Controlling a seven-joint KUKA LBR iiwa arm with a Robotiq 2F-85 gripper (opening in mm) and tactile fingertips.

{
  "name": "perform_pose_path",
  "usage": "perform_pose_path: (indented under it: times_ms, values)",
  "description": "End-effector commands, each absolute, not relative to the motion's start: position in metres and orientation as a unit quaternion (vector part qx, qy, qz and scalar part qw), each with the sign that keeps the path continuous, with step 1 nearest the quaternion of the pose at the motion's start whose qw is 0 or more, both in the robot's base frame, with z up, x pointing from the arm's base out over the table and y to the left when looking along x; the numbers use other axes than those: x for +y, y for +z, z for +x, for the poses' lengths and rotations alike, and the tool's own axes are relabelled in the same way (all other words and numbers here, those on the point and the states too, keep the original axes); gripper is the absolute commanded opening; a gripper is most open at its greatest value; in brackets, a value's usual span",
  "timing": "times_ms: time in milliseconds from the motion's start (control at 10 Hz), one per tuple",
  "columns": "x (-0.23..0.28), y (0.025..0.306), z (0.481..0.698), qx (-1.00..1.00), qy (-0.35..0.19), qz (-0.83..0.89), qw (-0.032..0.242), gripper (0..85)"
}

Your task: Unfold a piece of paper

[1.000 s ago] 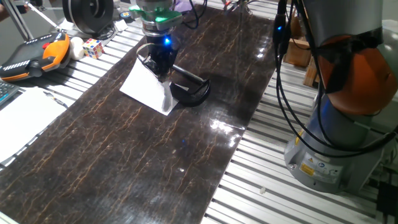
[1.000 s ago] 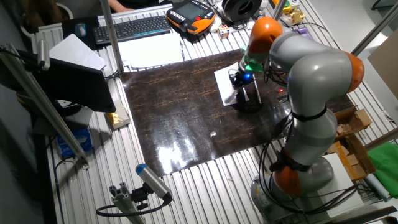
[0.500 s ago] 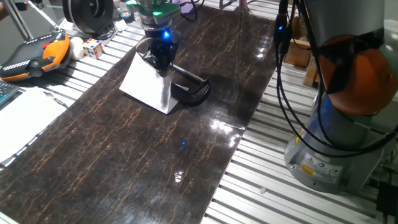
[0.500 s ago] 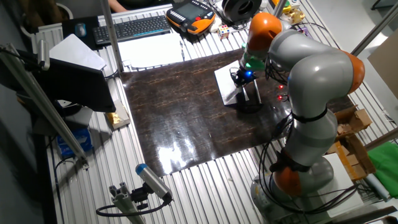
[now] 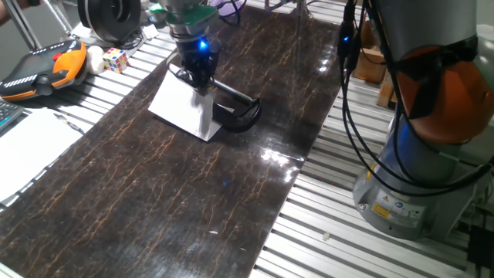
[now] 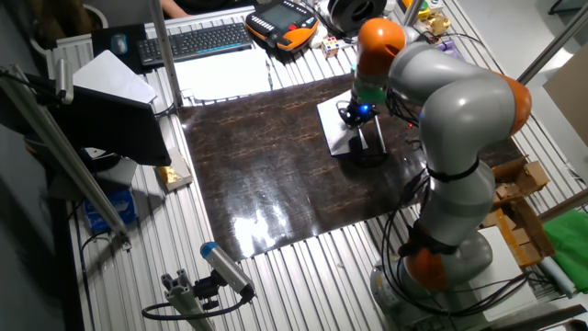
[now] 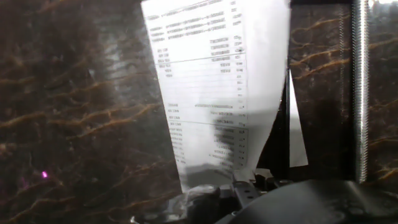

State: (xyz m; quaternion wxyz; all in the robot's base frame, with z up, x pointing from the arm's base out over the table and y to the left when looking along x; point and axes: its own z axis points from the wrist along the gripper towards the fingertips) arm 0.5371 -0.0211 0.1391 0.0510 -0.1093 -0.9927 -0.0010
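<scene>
Dark marbled table (image 5: 154, 201) carrying the piece of paper (image 5: 181, 108) at twelve o'clock. Pincer (image 5: 199, 83) clenched on the paper's upper flap, raising it off the lower half, apparently to swing it open about the crease; printed lines show underneath.

Overhead light is glaring off the glossy mat (image 5: 270, 154); hand view is running dim, paper (image 7: 211, 93) softly blurred, foreground out of focus.
</scene>
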Motion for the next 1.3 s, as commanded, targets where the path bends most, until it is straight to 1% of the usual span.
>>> perform_pose_path:
  times_ms: [0, 200, 400, 800, 1000, 1200]
  values:
    - [-0.021, 0.139, 0.537, -0.993, 0.008, -0.108, 0.054, 1.0]
    - [-0.021, 0.139, 0.537, -0.994, 0.023, -0.093, 0.059, 1.0]
    - [-0.021, 0.139, 0.537, -0.994, 0.009, -0.079, 0.071, 1.0]
    - [-0.021, 0.139, 0.537, -0.993, 0.0, -0.092, 0.071, 1.0]
    - [-0.006, 0.138, 0.538, -0.992, -0.012, -0.11, 0.068, 1.0]
    - [0.014, 0.129, 0.538, -0.989, -0.019, -0.133, 0.055, 1.0]
